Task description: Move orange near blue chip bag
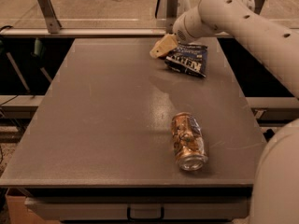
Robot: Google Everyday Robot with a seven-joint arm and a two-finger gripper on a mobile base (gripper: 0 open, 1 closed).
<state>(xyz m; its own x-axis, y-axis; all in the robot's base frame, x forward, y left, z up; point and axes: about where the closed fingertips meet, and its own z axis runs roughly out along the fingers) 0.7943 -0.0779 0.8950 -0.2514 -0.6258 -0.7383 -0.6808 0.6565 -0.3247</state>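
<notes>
The blue chip bag (pixel 188 60) lies crumpled at the far right of the grey table (pixel 93 115). My gripper (pixel 162 46) hangs at the end of the white arm, just left of the bag's upper left corner, close to or touching it and slightly above the tabletop. The orange does not show anywhere; it may be hidden by the gripper or the arm.
A shiny gold-brown can (pixel 188 135) lies on its side at the near right of the table. A metal rail with brackets (pixel 46 6) runs behind the far edge. The robot's white body (pixel 275 181) fills the near right corner.
</notes>
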